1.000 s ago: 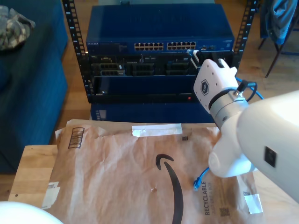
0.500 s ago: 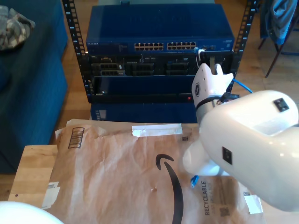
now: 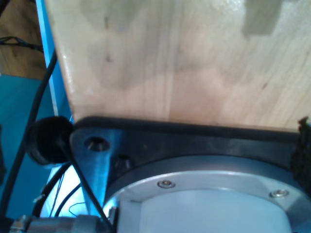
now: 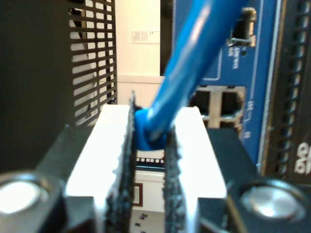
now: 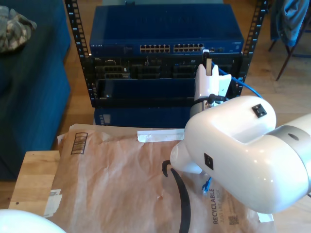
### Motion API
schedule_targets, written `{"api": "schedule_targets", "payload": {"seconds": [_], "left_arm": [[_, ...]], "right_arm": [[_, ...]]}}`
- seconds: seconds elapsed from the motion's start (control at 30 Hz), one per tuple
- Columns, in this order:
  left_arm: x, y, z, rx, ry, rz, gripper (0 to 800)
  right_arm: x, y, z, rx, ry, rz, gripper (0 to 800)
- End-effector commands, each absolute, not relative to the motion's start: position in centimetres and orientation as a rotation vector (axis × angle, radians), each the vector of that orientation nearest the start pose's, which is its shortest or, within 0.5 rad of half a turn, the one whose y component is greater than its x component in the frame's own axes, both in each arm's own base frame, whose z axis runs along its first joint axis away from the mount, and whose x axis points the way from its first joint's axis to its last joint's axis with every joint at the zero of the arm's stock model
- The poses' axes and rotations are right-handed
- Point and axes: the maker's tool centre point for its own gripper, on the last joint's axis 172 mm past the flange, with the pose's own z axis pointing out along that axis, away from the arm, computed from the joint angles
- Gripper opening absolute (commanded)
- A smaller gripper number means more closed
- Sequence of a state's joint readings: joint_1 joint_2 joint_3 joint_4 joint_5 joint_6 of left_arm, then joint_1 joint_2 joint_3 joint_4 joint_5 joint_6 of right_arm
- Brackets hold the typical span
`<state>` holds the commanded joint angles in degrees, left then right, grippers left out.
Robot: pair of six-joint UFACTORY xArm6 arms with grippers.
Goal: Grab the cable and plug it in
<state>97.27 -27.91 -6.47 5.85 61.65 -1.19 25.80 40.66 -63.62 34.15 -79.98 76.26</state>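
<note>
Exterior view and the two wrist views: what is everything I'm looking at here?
Bright-blue Ethernet cable: one, blue, clamped in my second gripper; its free end lies on the paper.
Blue network switch: one, blue, top of the rack, ports along its front.
Black rack units: several, black, under the switch.
Brown paper mailer: one, brown, spread over the table.
Wooden table: one, pale wood, under the mailer.
White tape strip: one, white, on the mailer's far edge.
Second gripper: one, white fingers, black pads, facing the switch ports.
</note>
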Motion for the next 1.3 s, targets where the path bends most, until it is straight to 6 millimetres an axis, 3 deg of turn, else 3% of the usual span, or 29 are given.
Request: {"api": "schedule_targets", "payload": {"seconds": [0.87, 1.3], "left_arm": [[-3.5, 11.3, 3.1, 1.894, 2.050, -0.534, 800], [-3.5, 11.3, 3.1, 1.895, 2.048, -0.533, 800]], "right_arm": [[66.1, 14.0, 27.3, -0.995, 1.177, -1.410, 0], [66.4, 14.0, 26.7, -0.994, 1.179, -1.412, 0]]}}
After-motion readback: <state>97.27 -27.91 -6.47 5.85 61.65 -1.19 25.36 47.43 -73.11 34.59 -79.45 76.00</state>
